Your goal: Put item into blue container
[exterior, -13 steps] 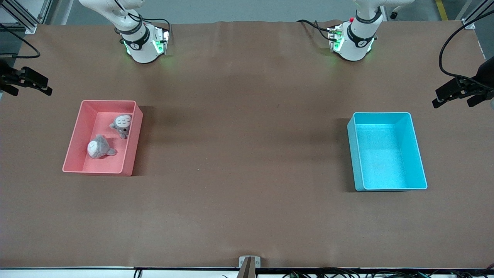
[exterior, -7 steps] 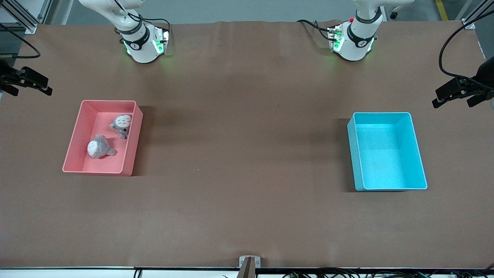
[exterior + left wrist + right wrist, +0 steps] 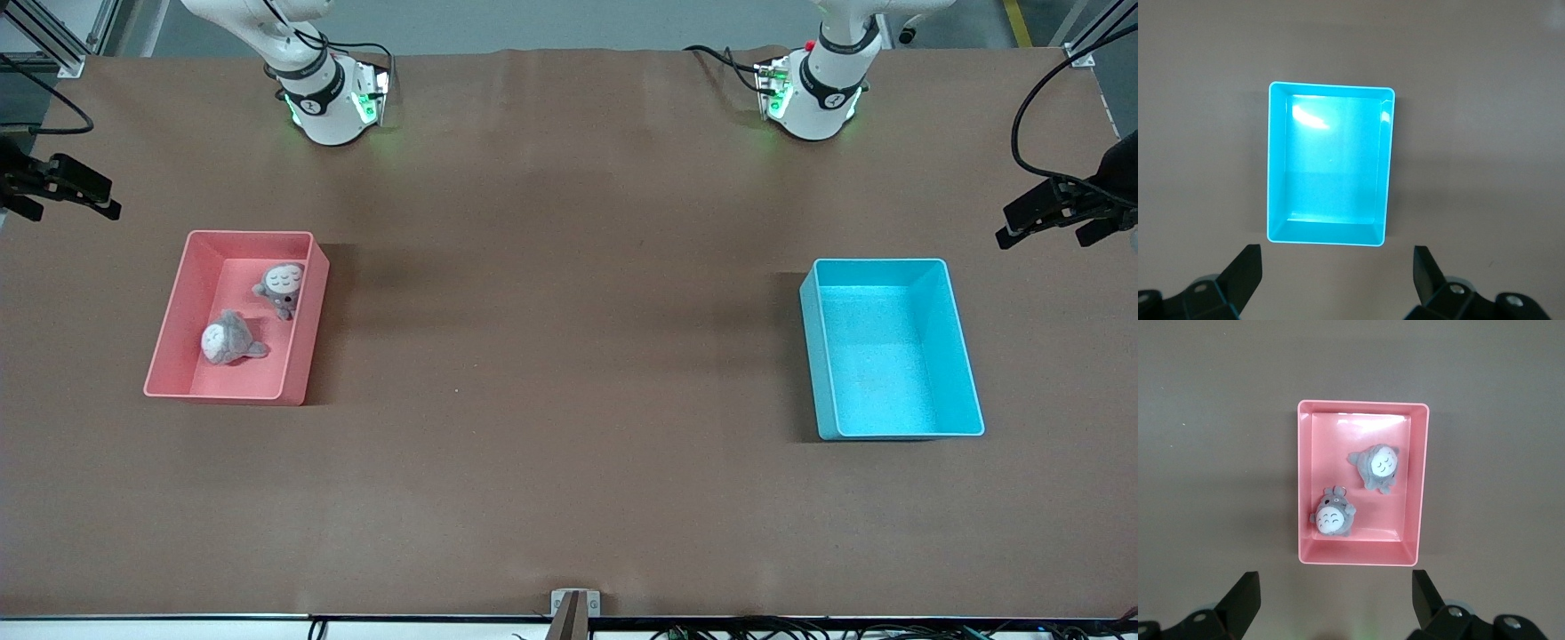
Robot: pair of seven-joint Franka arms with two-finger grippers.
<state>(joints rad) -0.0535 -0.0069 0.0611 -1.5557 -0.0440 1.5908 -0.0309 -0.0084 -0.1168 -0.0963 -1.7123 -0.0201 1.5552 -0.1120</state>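
The cyan-blue rectangular plastic bin (image 3: 892,348) sits empty near the left arm's end of the brown table (image 3: 569,356), toward the edge nearer the front camera. Well apart, near the right arm's end, a same-sized pink plastic bin (image 3: 236,316) holds two small grey-and-white plush toys, one (image 3: 282,287) by the wall facing the blue bin, the other (image 3: 228,341) closer to the front camera. Nothing has been picked yet. A clean start likely means the right gripper (image 3: 1331,603) dropping straight over one toy, clear of the pink walls, and squeezing its soft body at the middle. Its jaws are spread wide and empty high over the pink bin. The left gripper (image 3: 1337,280), likewise spread and empty, waits over the blue bin.
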